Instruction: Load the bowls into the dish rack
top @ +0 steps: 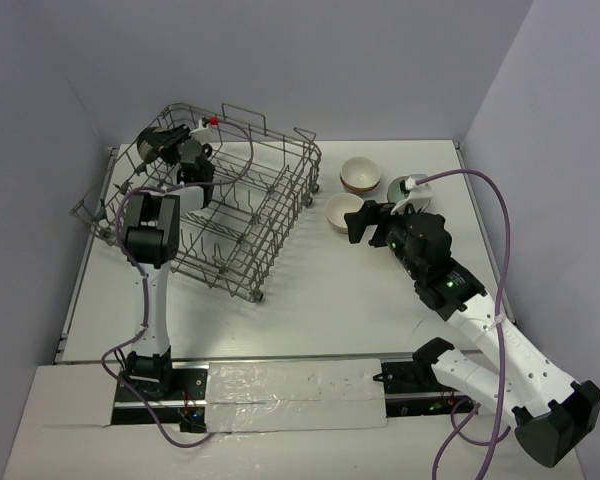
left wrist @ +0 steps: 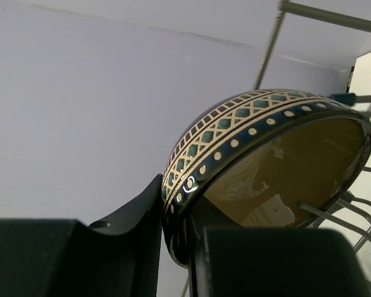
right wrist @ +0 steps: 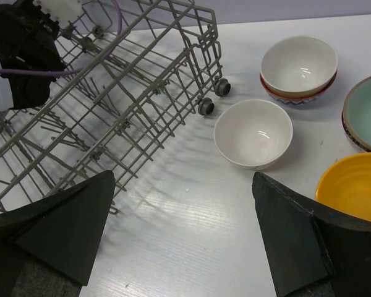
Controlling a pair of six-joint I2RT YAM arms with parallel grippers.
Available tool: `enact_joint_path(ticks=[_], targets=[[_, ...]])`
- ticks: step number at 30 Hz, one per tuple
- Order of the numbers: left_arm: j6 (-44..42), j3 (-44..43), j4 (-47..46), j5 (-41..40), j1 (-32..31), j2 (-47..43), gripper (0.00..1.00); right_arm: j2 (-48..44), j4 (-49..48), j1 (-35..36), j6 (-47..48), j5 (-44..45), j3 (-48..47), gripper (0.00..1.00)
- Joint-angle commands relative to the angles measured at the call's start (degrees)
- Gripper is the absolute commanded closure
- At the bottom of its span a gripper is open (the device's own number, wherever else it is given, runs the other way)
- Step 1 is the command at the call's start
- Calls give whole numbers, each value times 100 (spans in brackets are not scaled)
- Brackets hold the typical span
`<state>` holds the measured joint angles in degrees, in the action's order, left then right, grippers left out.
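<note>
Bowls (top: 342,212) are in two places: one is up in the air on the left, and the rest sit on the table (top: 310,320) on the right.

At the upper left of the top view, the left hand (left wrist: 179,232) is pinching the patterned bowl (left wrist: 260,124) by its rim, one finger inside and one outside. This bowl is tipped up on its edge. In the left wrist view its brown inside faces the lower right and its blue and cream back faces the upper left. It is at the far left corner of the dish rack (top: 230,200), with rack wires close by. I cannot tell if it touches them.

The dish rack fills the middle left of the top view. It sits slantwise on the table, with one corner pointing at the bottom of the frame and its small wheels on its right side.

Just right of the wheels stands the white bowl (right wrist: 253,133), mouth up. Beside it, farther back, is a stack of two bowls (right wrist: 298,65), also mouth up. The green bowl (right wrist: 366,111) is at the right edge of the right wrist view. The yellow bowl (right wrist: 352,185) is below it, partly hidden by a finger.

The right hand (right wrist: 185,238) is wide open and holds nothing. It hangs over the table near the white bowl.
</note>
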<state>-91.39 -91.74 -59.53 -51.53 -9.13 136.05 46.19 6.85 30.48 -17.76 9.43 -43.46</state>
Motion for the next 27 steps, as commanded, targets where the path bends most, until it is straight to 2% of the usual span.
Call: enact_joint_path(ticks=[1,10,27], targets=[[473,-484,116,-278,-19,-122,100,-111,-237,-7,-26,-46,66,1],[790,-1126,609,-709,25,141,100,-32,-211,-7,-35,-73,40,1],[439,-1460,161,-1079,69,431,100,-49,-272,-7,-43,-117,92,1]])
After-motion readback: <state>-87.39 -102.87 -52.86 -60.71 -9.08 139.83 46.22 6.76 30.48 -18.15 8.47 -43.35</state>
